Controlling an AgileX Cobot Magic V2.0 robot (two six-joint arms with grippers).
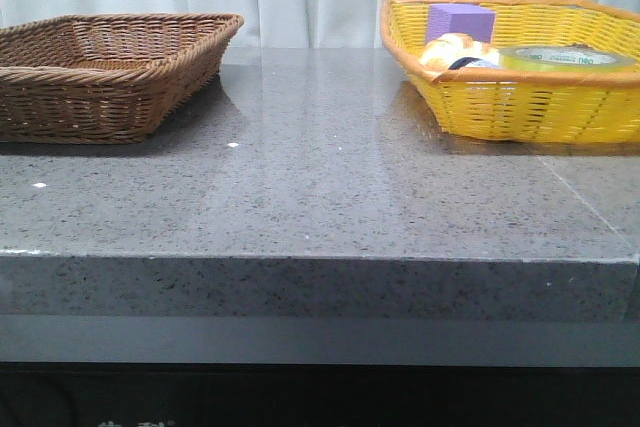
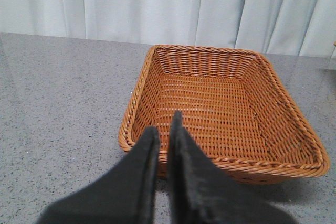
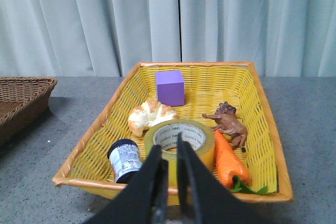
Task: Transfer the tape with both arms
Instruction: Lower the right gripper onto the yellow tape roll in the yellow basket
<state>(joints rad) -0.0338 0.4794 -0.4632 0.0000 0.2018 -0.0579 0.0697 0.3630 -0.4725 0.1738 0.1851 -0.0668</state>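
Note:
The tape [image 3: 203,144], a wide yellow roll with a white core and green lettering, lies flat in the yellow wicker basket [image 3: 265,108]. In the front view the tape [image 1: 560,57] shows at the right of that basket [image 1: 520,107]. My right gripper [image 3: 168,144] is shut and empty, just outside the basket's near rim, in line with the tape. My left gripper [image 2: 164,124] is shut and empty, just outside the near rim of the empty brown wicker basket [image 2: 136,93]. Neither gripper shows in the front view.
The yellow basket also holds a purple block [image 3: 169,87], a bread roll [image 3: 149,115], a dark jar [image 3: 125,159], a toy carrot [image 3: 230,161] and a brown toy animal [image 3: 228,121]. The brown basket [image 1: 100,87] stands at the table's far left. Grey curtains hang behind.

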